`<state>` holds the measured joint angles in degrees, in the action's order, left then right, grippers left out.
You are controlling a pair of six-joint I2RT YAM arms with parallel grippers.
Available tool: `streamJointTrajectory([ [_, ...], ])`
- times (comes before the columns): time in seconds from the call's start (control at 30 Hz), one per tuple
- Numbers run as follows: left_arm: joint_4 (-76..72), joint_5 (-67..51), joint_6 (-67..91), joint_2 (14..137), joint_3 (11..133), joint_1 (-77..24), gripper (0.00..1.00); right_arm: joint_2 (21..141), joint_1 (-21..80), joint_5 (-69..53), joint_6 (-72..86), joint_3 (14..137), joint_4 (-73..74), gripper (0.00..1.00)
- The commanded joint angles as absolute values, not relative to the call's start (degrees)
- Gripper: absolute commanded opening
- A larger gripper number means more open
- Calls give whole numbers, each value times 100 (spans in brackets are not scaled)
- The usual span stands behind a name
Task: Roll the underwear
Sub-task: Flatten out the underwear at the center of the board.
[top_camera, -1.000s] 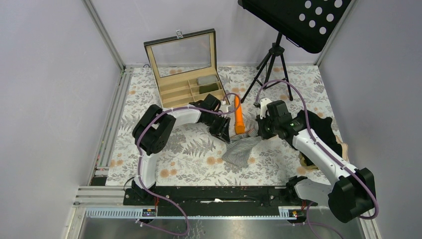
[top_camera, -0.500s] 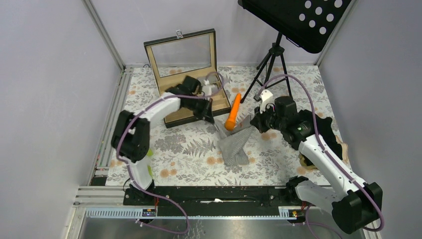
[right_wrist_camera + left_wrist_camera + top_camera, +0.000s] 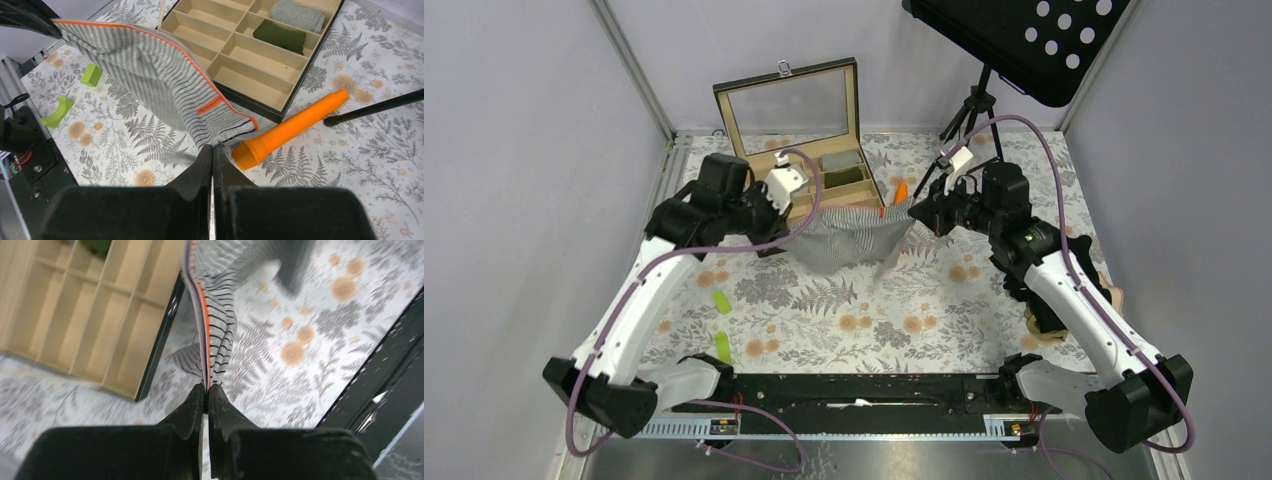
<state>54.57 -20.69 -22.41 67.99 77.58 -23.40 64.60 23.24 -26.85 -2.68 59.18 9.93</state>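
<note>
Underwear (image 3: 844,240) stretched taut in front of box (image 3: 769,190) | left tool (image 3: 206,387), right tool (image 3: 211,147) each pinching a waistband corner | advice: lower evenly, lay flat clear of box, then roll.

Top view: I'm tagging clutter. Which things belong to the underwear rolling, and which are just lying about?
Job: striped underwear, left gripper, right gripper, both pinching it.
Lying about: orange stick, green pieces, tripod.
</note>
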Motion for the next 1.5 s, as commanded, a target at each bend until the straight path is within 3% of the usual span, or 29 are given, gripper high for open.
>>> streamJointTrajectory([
  [0.0, 6036, -898, -2670, 6314, 7681, -2329, 0, 6162, 2342, -3220, -56, 5962, 1227, 0],
  [0.13, 6745, -812, -2820, 5800, 7771, -2491, 0, 5899, 2624, -4024, -152, 5722, 1662, 0],
  [0.37, 8322, -1139, -2724, 5364, 8183, -3196, 0, 5525, 3117, -4174, -45, 5813, 2560, 0],
  [0.6, 7636, -870, -2232, 5618, 7435, -3551, 1, 5704, 3052, -3220, 1164, 5885, 2930, 0],
  [0.67, 6942, -492, -2048, 5876, 6955, -3541, 7, 5916, 2891, -2658, 1403, 5807, 2877, 0],
  [0.77, 5514, 106, -1683, 6527, 6359, -3529, 28, 6364, 2562, -2134, 1570, 5493, 2716, 0],
  [0.83, 4748, 467, -1478, 7074, 6159, -3509, 33, 6783, 2288, -2027, 1581, 5372, 2609, 0],
  [1.0, 4114, 854, -970, 8416, 6720, -3196, 40, 7486, 2140, -1445, 1411, 5245, 2633, 42],
  [1.1, 4213, 751, -831, 8655, 7137, -3079, 42, 7178, 2100, -1020, 1147, 5159, 2853, 56],
  [1.23, 4246, -699, -863, 8515, 6926, -3076, 48, 6731, 2101, -1021, 648, 5010, 2938, 61],
  [1.33, 4258, -1877, -605, 8531, 6616, -3068, 55, 6654, 2095, -1393, 451, 4901, 2722, 60],
  [1.47, 4288, -2273, -139, 8913, 6467, -3050, 62, 7004, 2084, -1033, 583, 4936, 2677, 57],
])
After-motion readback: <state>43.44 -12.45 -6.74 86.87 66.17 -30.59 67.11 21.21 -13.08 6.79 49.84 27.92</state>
